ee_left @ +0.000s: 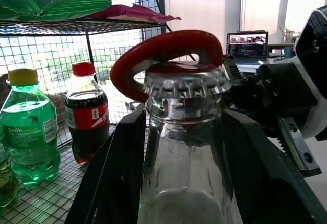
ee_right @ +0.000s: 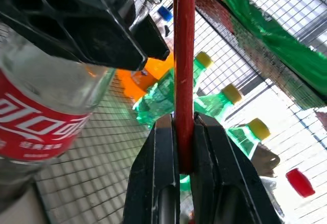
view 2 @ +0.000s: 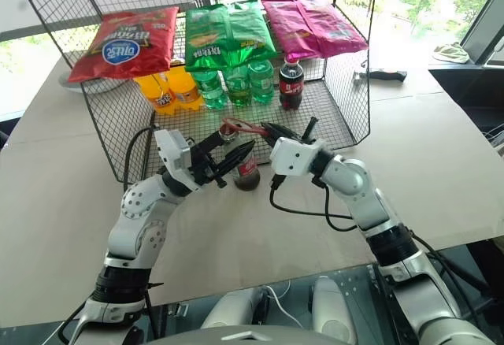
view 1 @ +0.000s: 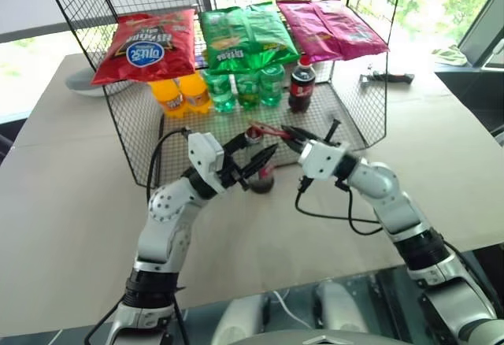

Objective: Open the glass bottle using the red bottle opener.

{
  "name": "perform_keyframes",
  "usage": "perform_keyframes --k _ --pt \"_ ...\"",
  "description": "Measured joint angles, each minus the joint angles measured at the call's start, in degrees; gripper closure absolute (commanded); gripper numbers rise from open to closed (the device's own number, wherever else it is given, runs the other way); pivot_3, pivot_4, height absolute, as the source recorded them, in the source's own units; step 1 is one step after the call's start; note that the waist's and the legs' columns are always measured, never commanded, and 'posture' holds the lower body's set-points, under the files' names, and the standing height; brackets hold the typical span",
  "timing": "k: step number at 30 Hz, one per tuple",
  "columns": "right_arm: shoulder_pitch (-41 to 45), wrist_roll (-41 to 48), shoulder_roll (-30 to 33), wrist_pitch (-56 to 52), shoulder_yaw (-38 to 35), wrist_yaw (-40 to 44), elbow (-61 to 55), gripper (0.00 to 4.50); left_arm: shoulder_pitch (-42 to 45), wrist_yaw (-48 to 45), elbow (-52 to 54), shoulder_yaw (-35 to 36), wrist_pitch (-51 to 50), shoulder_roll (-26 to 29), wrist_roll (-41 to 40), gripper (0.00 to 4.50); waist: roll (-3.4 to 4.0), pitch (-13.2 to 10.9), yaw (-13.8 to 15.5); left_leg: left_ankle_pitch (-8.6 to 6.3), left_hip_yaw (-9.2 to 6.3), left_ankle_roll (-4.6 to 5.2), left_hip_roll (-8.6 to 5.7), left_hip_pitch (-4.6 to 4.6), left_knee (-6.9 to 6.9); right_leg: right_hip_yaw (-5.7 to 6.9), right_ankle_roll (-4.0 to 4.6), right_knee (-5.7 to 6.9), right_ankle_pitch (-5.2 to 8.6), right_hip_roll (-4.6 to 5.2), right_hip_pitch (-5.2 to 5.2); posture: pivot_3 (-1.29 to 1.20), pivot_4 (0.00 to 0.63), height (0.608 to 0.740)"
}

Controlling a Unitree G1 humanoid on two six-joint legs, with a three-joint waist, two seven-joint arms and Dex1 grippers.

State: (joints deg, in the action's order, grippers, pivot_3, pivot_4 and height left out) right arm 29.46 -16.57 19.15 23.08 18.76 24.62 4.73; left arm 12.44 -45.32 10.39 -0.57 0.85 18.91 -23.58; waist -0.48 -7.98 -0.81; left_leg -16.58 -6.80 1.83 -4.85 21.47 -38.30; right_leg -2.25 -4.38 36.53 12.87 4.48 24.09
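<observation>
On the pale worktop (view 1: 71, 203), by bright windows, just before a wire rack (view 1: 346, 116) of snack bags and drinks: the glass bottle (view 1: 261, 173) stands upright, neck up, left gripper (view 1: 250, 161) fingers closed around it. Right gripper (view 1: 290, 134) fingers pinch the red bottle opener (view 1: 264, 130), lying roughly level, ring head over the crown cap (ee_left: 186, 82).

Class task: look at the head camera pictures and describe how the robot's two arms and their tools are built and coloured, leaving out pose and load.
Both arms are made of rounded silver-grey segments joined by black rings. Each ends in a white boxy wrist block carrying a tool, the left tool and the right tool, each with two black fingers. A black cable loops from each wrist block back toward the arm.
</observation>
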Motion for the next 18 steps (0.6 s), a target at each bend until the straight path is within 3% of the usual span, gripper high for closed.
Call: perform_keyframes --k 13,18 --pt "3.92 -13.30 0.16 17.84 0.86 -15.73 13.09 4.50 -0.07 -0.03 -1.05 0.05 0.88 0.17 0.31 2.48 0.01 -0.01 -0.06 0.00 0.15 0.00 0.03 -0.67 0.10 -0.17 0.01 0.03 0.01 -0.07 -0.55 0.00 0.150 0.740" --pt "6.75 -12.12 -1.26 20.92 1.68 -15.86 18.76 4.50 0.04 0.02 -1.52 0.11 1.05 0.17 0.30 2.48 0.00 0.00 -0.19 0.00 0.18 0.00 0.08 -0.75 0.11 -0.21 0.01 0.02 0.01 -0.12 -0.60 0.00 0.150 0.740"
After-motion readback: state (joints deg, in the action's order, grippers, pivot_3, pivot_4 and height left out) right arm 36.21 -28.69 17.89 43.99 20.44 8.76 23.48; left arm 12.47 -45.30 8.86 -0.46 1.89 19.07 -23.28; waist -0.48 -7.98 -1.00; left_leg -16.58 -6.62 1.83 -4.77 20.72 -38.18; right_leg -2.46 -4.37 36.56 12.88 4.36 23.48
